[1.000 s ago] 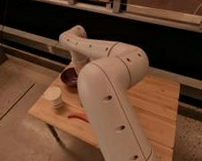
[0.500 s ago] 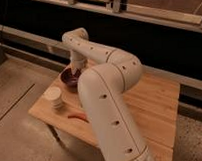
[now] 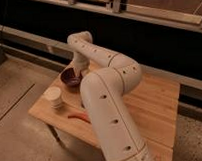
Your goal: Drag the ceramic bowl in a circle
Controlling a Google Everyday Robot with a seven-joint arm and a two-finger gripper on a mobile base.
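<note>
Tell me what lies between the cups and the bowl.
Only bare table between cups and bowl, per the camera view; the gripper is at the bowl's far rim.

bench [image 3: 150, 108]: light wood top, plank grain visible, sits at an angle to the camera, one leg [image 3: 55, 135] showing under the near-left corner
floor [image 3: 15, 98]: grey speckled stuff, looks like concrete or terrazzo, with a thin dark line [image 3: 12, 103] running diagonally across it on the left
back wall [image 3: 158, 48]: dark, nearly black panel right behind the bench
rails: a pale strip [image 3: 33, 40] runs along the wall low down, and another pale ledge [image 3: 157, 15] runs across higher up
light: pretty dim, warm tint overall
</note>
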